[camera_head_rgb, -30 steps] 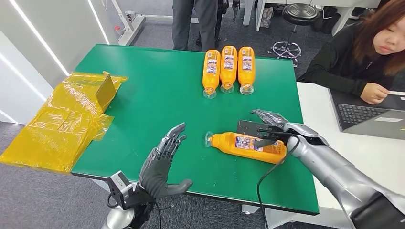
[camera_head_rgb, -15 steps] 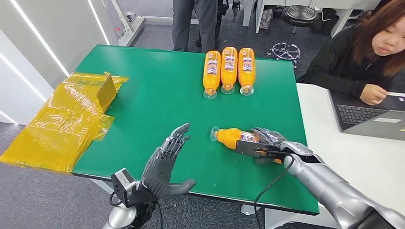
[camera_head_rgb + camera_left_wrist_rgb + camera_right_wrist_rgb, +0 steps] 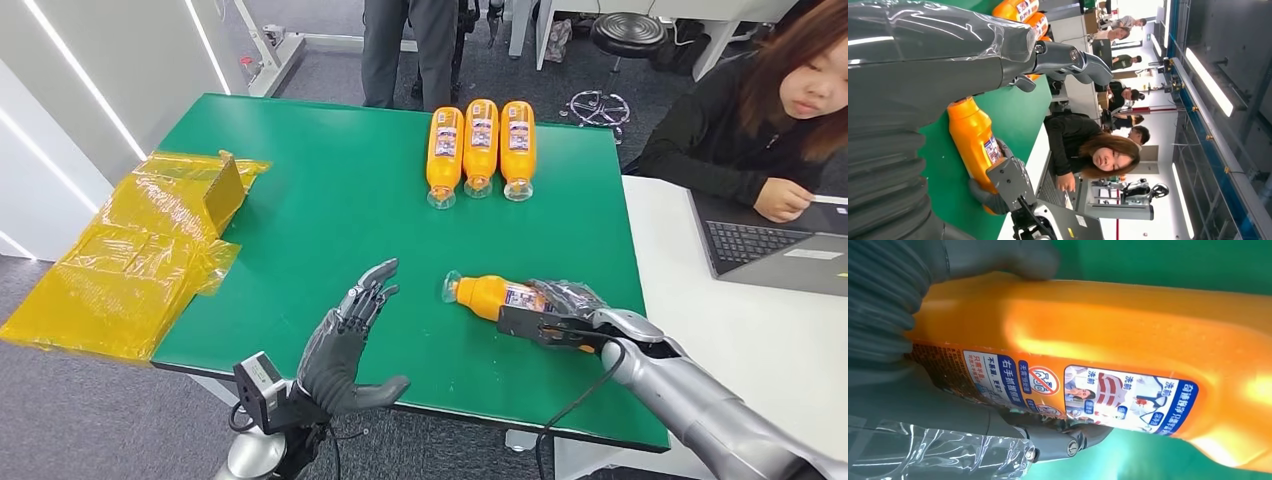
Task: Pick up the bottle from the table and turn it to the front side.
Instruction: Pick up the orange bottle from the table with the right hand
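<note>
- The right hand [image 3: 560, 312] is wrapped around the lower body of the orange bottle [image 3: 497, 296], which lies on its side near the front right corner of the green tabletop [image 3: 330, 200], its clear cap pointing toward the middle of the tabletop.
- The right wrist view shows the fingers [image 3: 893, 300] and thumb curled over the bottle [image 3: 1128, 355], with the printed label [image 3: 1083, 395] partly covered by the hand.
- The left hand [image 3: 345, 345] holds nothing; its fingers are spread and it hovers over the front edge of the tabletop, near the bottle but apart from it.
- To do this step well, I judge the grip should stay firm on the smooth plastic body while the bottle is lifted clear of the tabletop before any rolling, so the label does not scrape or the bottle slip.
- The turn should come from the wrist, slowly, until the front label faces up.
- Count: four orange bottles in all, one in the right hand and three others [image 3: 480, 145] lying side by side at the far edge.
- One crumpled yellow plastic wrapping [image 3: 130, 250] hangs over the left edge.
- One person [image 3: 770, 110] sits at a laptop [image 3: 780, 250] beside the right edge.
</note>
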Action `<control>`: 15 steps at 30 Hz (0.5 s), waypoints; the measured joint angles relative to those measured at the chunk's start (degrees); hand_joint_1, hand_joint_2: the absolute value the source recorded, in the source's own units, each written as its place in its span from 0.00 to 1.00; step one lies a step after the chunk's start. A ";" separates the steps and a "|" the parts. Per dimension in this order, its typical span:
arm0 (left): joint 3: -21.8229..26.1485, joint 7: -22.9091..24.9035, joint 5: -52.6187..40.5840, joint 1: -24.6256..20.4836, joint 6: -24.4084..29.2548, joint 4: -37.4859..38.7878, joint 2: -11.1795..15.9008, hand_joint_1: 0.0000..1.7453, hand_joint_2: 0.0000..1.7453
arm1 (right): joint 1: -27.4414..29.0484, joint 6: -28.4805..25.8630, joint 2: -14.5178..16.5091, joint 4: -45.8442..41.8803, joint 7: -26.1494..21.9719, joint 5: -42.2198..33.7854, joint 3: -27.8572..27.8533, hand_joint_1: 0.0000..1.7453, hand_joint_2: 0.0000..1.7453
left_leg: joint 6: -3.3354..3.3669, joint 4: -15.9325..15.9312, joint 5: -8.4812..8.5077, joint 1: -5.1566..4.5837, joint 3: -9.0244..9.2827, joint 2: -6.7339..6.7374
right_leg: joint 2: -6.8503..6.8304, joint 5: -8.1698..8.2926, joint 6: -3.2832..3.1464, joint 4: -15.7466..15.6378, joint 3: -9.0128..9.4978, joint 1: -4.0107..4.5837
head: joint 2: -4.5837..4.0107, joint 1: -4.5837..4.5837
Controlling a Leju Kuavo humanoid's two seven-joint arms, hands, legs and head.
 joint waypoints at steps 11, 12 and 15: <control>0.15 0.58 -1.01 1.69 1.41 -1.75 0.38 0.00 1.00 | 7.12 -7.42 -4.57 -11.90 3.52 6.68 -5.08 1.00 1.00 | 0.11 0.01 -0.07 -0.02 -0.06 -0.08 | -0.13 -0.06 0.11 -0.06 0.06 -0.02 | 0.00 -0.01; 0.26 0.74 -1.24 2.00 1.63 -2.12 0.38 0.00 1.00 | 8.54 -8.77 -5.15 -14.18 4.02 7.87 -6.18 1.00 1.00 | 0.14 0.00 -0.09 -0.02 -0.09 -0.10 | -0.16 -0.07 0.12 -0.07 0.04 -0.02 | 0.00 -0.01; 0.82 1.24 -1.69 2.47 2.14 -2.75 0.33 0.00 1.00 | 13.58 -12.12 -6.56 -21.32 5.38 11.05 -9.96 1.00 1.00 | 0.18 0.00 -0.12 -0.03 -0.28 -0.15 | -0.21 -0.09 0.14 -0.06 -0.10 -0.02 | 0.00 0.00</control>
